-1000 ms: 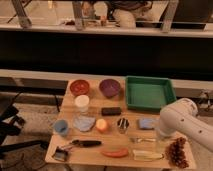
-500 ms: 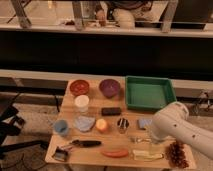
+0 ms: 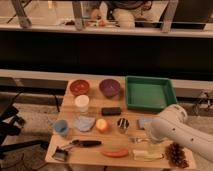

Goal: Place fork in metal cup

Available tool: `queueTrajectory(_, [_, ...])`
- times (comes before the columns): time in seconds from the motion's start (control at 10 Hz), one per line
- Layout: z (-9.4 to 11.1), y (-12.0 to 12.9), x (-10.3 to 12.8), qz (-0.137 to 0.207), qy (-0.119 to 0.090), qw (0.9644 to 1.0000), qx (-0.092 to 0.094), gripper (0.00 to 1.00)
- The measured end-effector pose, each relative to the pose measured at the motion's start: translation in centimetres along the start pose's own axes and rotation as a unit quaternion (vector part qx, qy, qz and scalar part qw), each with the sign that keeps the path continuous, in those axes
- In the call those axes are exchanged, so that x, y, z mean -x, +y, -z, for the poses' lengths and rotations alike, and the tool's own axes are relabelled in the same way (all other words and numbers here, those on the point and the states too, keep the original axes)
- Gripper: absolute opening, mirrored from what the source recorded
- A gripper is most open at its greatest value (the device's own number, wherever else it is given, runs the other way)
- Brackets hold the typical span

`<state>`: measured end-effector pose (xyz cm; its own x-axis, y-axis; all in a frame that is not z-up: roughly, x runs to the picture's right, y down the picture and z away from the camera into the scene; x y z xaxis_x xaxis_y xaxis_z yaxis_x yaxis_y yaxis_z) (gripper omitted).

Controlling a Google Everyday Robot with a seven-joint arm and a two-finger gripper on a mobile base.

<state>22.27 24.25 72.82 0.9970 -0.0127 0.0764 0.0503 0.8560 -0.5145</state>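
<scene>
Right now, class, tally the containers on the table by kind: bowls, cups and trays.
Bowls: 2, red bowl, purple bowl
Cups: 3, white cup, light-blue cup, metal cup
Trays: 1, green tray
Total: 6
The gripper hangs at the table's front right, beside the fork.

We have a single view; it looks down from in front onto the whole desk (image 3: 95, 97) at middling range, facing the dark counter (image 3: 100, 52) behind; the arm (image 3: 172, 125) enters lower right, its gripper (image 3: 151, 141) low over the desk's near right part.
</scene>
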Motion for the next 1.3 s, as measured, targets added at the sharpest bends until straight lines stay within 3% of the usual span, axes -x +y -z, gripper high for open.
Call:
queueTrajectory(0.2, [-0.8, -1.1, -0.7, -0.005, 0.001, 1.0000, -0.002, 0.80])
queueTrajectory(0.7, [-3.0, -1.9, -1.5, -0.017, -0.003, 0.9997, 0.017, 0.80])
queueTrajectory(1.3, [-4.3, -1.5, -2.0, -0.022, -0.008, 0.9993, 0.027, 0.66])
